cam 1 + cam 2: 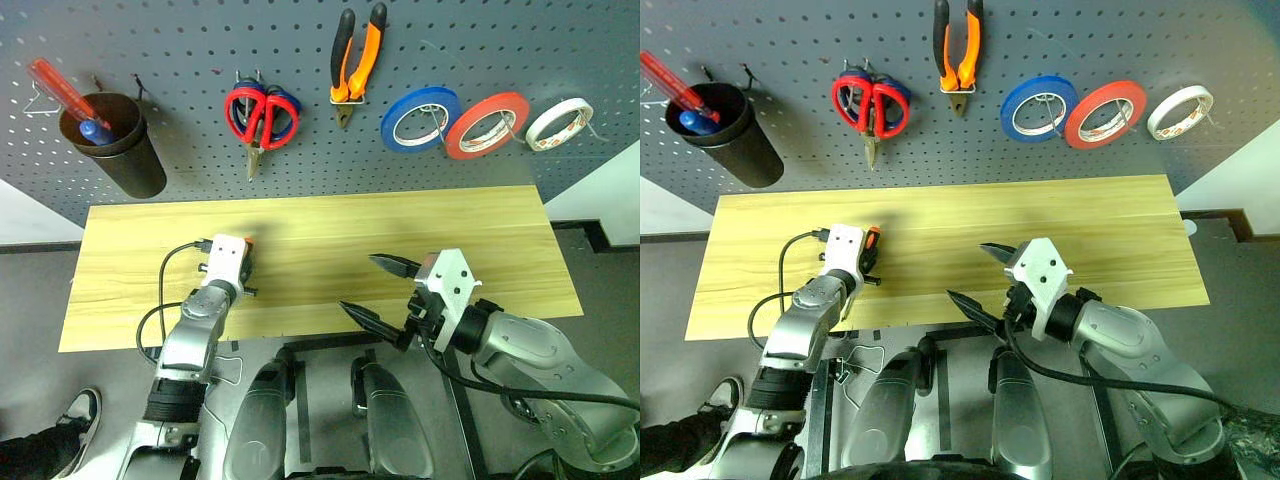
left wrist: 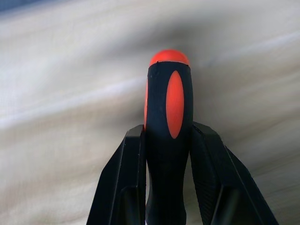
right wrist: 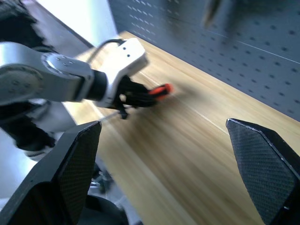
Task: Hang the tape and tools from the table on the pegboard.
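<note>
My left gripper [image 2: 168, 132] is shut on the small screwdriver [image 2: 168, 93], whose black-and-orange handle sticks out past the fingers. It hovers just over the left part of the wood-grain table [image 1: 330, 215]. The right wrist view shows the same screwdriver [image 3: 161, 89] in that grip. My right gripper [image 1: 362, 283] stands open and holds nothing near the table's front edge, right of centre. On the dark pegboard [image 1: 180, 40] hang the red-handled scissors [image 1: 260, 115], the orange-and-black pliers [image 1: 357, 60] and the white tape [image 1: 560, 122].
A blue roll [image 1: 420, 118] and a red roll [image 1: 487, 124] hang left of the white tape. A dark cup [image 1: 115, 145] on the board's left holds a red-handled screwdriver [image 1: 60, 88]. Blue handles show behind the red scissors. A person's shoe [image 1: 80, 412] is on the floor, left.
</note>
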